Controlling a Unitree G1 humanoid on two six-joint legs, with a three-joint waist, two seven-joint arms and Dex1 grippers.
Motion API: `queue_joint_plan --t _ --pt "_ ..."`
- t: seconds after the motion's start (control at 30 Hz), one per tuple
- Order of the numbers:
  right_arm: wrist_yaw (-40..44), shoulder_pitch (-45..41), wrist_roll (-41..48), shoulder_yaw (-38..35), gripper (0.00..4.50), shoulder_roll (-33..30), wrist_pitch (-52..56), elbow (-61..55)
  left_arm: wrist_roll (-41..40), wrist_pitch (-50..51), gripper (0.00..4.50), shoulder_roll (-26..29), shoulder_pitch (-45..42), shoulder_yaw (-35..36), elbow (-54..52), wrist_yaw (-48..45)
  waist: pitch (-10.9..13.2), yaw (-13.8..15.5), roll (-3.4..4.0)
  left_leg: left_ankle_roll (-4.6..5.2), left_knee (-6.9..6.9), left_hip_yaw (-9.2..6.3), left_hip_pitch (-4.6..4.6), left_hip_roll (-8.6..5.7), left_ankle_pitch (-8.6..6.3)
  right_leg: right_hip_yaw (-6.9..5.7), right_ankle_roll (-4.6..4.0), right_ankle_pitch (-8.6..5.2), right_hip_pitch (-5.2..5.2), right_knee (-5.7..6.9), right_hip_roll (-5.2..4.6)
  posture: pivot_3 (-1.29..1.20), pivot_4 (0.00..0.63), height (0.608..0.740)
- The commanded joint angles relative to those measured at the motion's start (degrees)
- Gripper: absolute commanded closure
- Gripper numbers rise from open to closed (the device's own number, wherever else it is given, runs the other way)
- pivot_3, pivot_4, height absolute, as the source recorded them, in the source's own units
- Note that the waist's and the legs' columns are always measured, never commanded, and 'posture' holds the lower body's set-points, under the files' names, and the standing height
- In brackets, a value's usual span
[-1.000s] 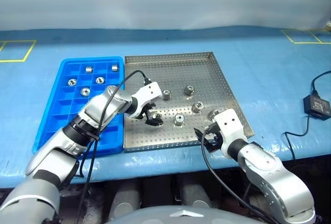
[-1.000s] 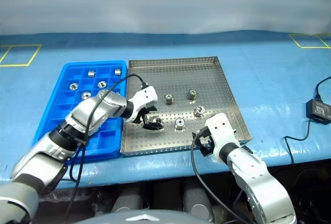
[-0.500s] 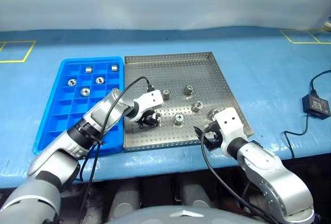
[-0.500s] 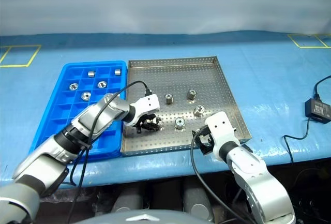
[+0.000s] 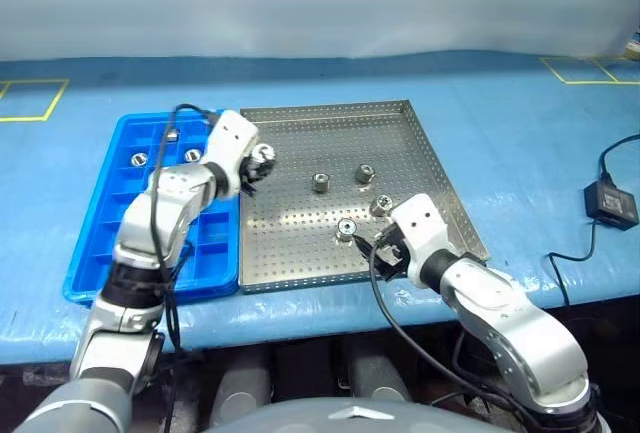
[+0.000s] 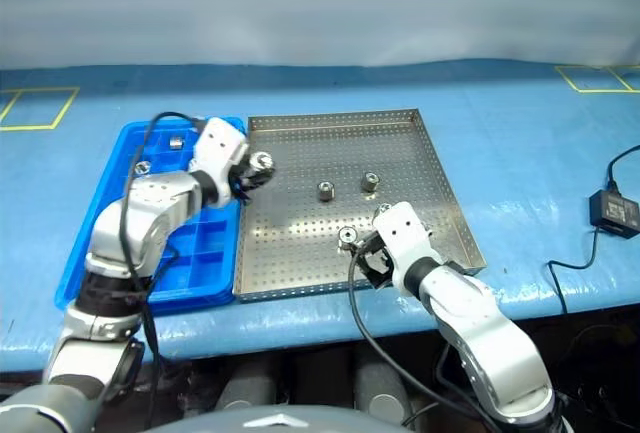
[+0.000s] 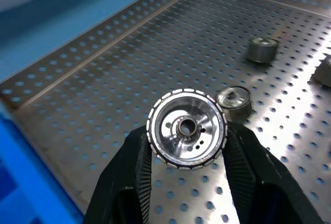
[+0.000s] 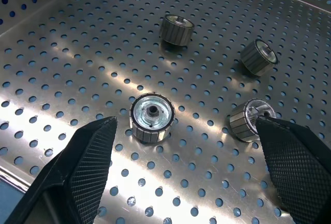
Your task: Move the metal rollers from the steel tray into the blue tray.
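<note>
Mid-task: one roller in transit, five still waiting in the steel tray.

Left gripper (image 7: 187,151) is clamping its jaws on a metal roller (image 7: 186,129) and holding it above the steel tray (image 5: 400,111), near the edge that borders the blue tray (image 5: 92,253). The blue tray is already holding at least three rollers (image 5: 139,159) in its far compartments; the arm may be hiding more. Five rollers are still lying on the perforated bottom, e.g. (image 8: 151,117). Right gripper (image 8: 191,162) is hovering with jaws spread wide around that roller, not touching it. My read: under halfway, with a drop-off next and five more picks remaining.
</note>
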Motion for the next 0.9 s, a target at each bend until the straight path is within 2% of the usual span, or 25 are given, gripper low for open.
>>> queue_joint_plan --t 0.03,0.2,0.33,0.5,0.8,0.87,0.9 --pt "1.9 -2.4 0.4 1.7 0.0 -0.2 -2.4 0.6 4.7 -2.3 2.83 -0.3 4.6 4.7 -9.2 8.3 0.0 0.6 -0.02 0.0 0.01 -0.02 -0.02 0.0 0.0 -0.02 0.0 0.0 0.0 0.0 -0.02 0.04 0.15 0.74" --pt "5.5 -5.8 1.1 5.3 0.0 0.6 -6.7 3.0 7.6 -2.5 2.83 -2.7 12.3 10.6 -13.7 15.5 0.0 2.0 -0.03 0.01 0.02 -0.02 0.0 -0.02 0.0 -0.04 -0.12 -0.06 0.04 -0.04 -0.05 0.08 0.15 0.74" --pt "7.1 -7.6 1.0 6.9 0.0 0.5 -8.4 4.7 9.8 -2.8 2.83 -3.7 15.2 12.0 -13.0 19.3 0.0 3.4 -0.05 0.03 0.05 -0.04 0.0 -0.03 0.01 -0.09 -0.16 -0.08 0.08 -0.04 -0.06 0.13 0.15 0.74" --pt "7.8 -8.2 0.8 7.2 0.0 0.5 -9.5 5.5 10.0 -4.2 2.83 -6.5 15.4 15.2 -8.4 23.2 0.0 4.6 -0.05 0.06 0.06 -0.04 -0.02 -0.07 0.03 -0.14 -0.16 -0.07 0.09 -0.07 -0.16 0.13 0.15 0.74" --pt "6.3 -5.6 0.6 5.7 0.0 0.4 -8.8 3.6 9.5 -1.3 2.83 -9.9 14.0 18.1 -4.2 27.5 0.0 4.2 -0.07 0.07 0.04 -0.09 -0.07 -0.06 0.02 -0.19 -0.36 0.05 0.08 -0.12 -0.16 0.07 0.15 0.74" --pt "5.9 -4.8 0.5 5.5 0.0 0.4 -8.7 3.0 7.5 -1.8 2.09 -10.4 13.2 17.6 -5.2 25.5 0.0 4.1 -0.07 0.07 0.04 -0.09 -0.06 -0.06 0.02 -0.19 -0.36 0.05 0.09 -0.11 -0.16 0.07 0.15 0.74" --pt "5.6 -4.4 0.5 5.4 0.0 0.4 -8.5 2.7 6.6 -2.2 1.88 -10.3 12.6 16.9 -5.8 24.3 0.0 4.1 -0.07 0.07 0.05 -0.09 -0.06 -0.06 0.02 -0.2 -0.33 0.03 0.09 -0.11 -0.16 0.07 0.15 0.74"
